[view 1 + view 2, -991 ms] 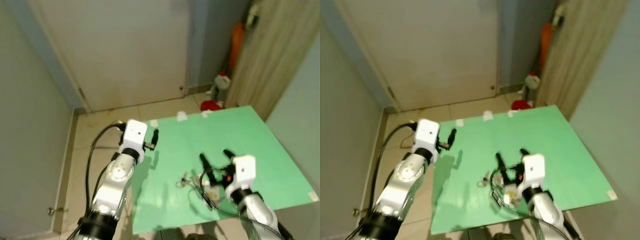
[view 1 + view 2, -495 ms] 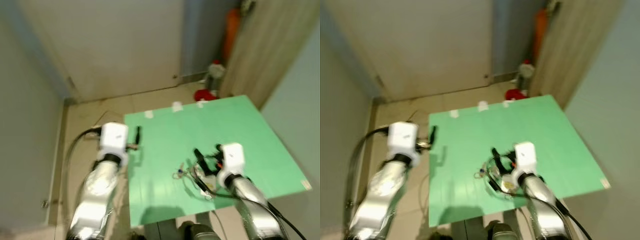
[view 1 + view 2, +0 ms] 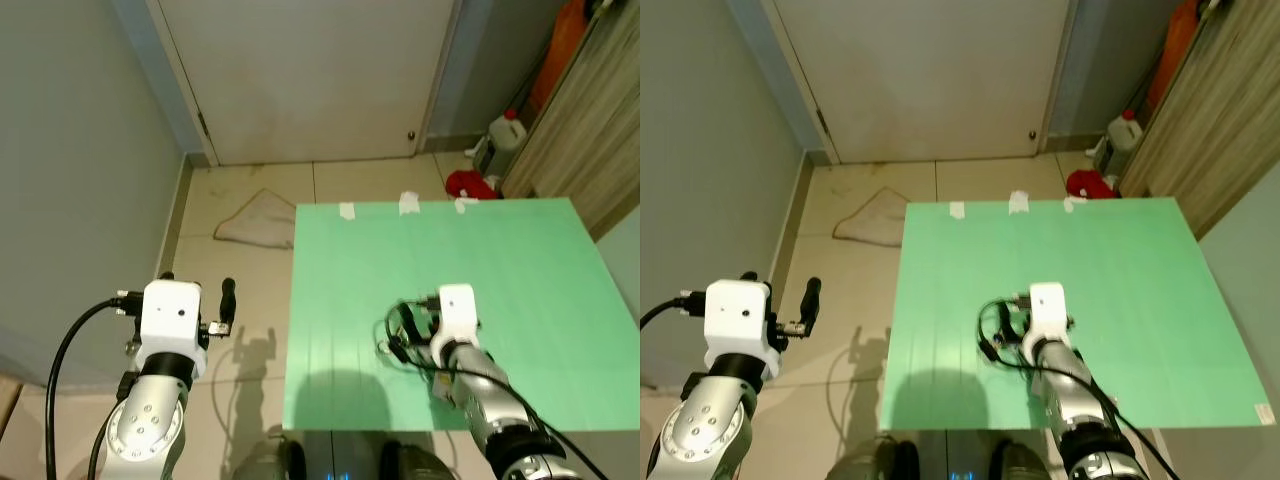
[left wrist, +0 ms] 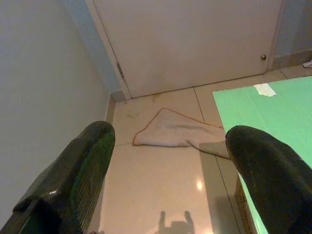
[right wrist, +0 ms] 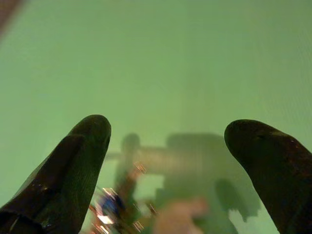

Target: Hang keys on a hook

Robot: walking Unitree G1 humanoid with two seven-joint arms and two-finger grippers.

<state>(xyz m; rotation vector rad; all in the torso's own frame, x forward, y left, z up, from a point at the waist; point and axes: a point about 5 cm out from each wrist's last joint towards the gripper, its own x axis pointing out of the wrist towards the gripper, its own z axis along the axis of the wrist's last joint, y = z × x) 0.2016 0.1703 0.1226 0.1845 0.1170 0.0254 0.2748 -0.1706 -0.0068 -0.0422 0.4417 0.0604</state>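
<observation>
A small bunch of keys [image 5: 113, 210], blurred, with a blue piece and metal glints, lies on the green table top [image 3: 500, 260]. My right gripper [image 3: 400, 328] hovers low over the keys near the table's front middle, open. Its two black fingers [image 5: 83, 156] straddle the spot and nothing is held between them. The keys sit close to the left finger's base. A dark cable loops around the wrist and hides part of the keys in the head views. My left gripper [image 3: 228, 298] is held above the floor, left of the table, open and holding nothing.
A closed white door [image 3: 310, 70] stands beyond the table, with a crumpled cloth [image 3: 255, 220] on the tiled floor before it. A white bottle [image 3: 503, 132] and a red object [image 3: 465, 183] sit by a wooden panel [image 3: 580, 120] at the back right. A grey wall [image 3: 70, 150] runs along the left.
The camera has swung, so the whole scene has shifted. My right gripper has dropped lower over the keys. My left gripper has moved off the table's left edge.
</observation>
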